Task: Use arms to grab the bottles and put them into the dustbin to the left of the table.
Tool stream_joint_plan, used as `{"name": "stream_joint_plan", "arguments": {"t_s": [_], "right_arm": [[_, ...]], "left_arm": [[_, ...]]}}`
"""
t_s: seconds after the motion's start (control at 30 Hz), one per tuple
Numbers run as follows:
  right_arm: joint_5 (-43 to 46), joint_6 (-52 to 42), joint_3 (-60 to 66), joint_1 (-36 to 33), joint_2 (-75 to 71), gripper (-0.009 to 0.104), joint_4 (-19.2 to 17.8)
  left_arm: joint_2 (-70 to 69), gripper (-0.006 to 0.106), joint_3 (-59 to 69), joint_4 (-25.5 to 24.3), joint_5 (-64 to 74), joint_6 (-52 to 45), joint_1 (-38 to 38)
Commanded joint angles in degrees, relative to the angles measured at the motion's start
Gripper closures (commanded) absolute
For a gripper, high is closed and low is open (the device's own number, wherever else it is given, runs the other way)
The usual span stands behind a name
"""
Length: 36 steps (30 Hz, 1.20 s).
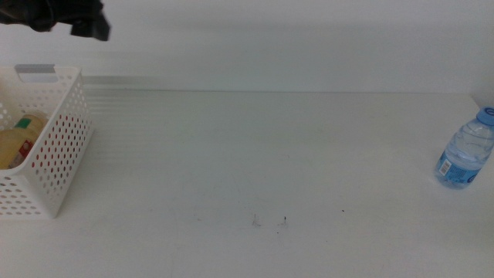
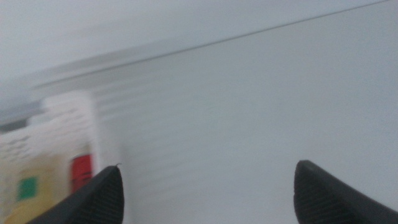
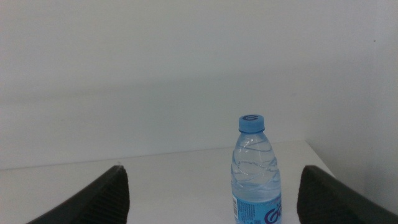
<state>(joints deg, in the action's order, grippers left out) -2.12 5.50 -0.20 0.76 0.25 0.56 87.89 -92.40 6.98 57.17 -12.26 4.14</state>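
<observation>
The tabletop (image 1: 255,154) fills most of the middle view and carries the one item not yet binned. The basket (image 1: 58,147) stands at the left edge of the frame, at the left end of the tabletop, so that either arm can drop items into it from above. Inside it lie the tea bottle (image 1: 14,145) and a red can (image 2: 81,172), visible through the perforated wall; these two items are judged done.

The water bottle (image 1: 465,157) stands upright at the far right edge of the frame, well apart from the basket. It is the remaining item.

The left end effector (image 1: 73,22) is at the upper left of the middle view, above and behind the basket. Its jaws are spread wide and hold nothing.

The right end effector (image 3: 211,186) faces the water bottle. Its jaws are released and set wide, with the bottle between their lines of approach but not touching either.
</observation>
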Motion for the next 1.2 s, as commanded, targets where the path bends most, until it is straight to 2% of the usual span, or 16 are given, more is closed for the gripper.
{"name": "stream_joint_plan", "arguments": {"t_s": [0.0, 0.03, 0.2, 0.3, 0.77, 0.87, 1.17], "right_arm": [[0.59, -0.21, 0.20, 0.43, -0.25, 0.014, -0.14], [0.59, -0.21, 0.20, 0.43, -0.25, 0.014, -0.14], [0.59, -0.21, 0.20, 0.43, -0.25, 0.014, -0.14], [0.59, -0.21, 0.20, 0.43, -0.25, 0.014, -0.14], [0.59, -0.21, 0.20, 0.43, -0.25, 0.014, -0.14], [0.59, -0.21, 0.20, 0.43, -0.25, 0.014, -0.14], [0.59, -0.21, 0.20, 0.43, -0.25, 0.014, -0.14]], "left_arm": [[-4.06, 0.007, 3.32, 4.13, -2.87, -1.84, 1.47], [-5.46, 0.007, 4.54, 6.03, -3.85, -3.33, 1.87], [-13.38, 0.007, 11.78, 21.95, -6.52, -17.53, 3.35], [-16.89, 0.007, 14.73, 25.74, -6.36, -20.83, 3.35], [-34.31, 0.007, 16.40, 23.59, 3.37, -20.40, 3.35], [-38.12, 0.007, 20.34, 22.40, 3.39, -16.62, 3.35], [-51.46, 0.007, 36.99, 23.01, -4.74, -13.89, 3.35]]}}
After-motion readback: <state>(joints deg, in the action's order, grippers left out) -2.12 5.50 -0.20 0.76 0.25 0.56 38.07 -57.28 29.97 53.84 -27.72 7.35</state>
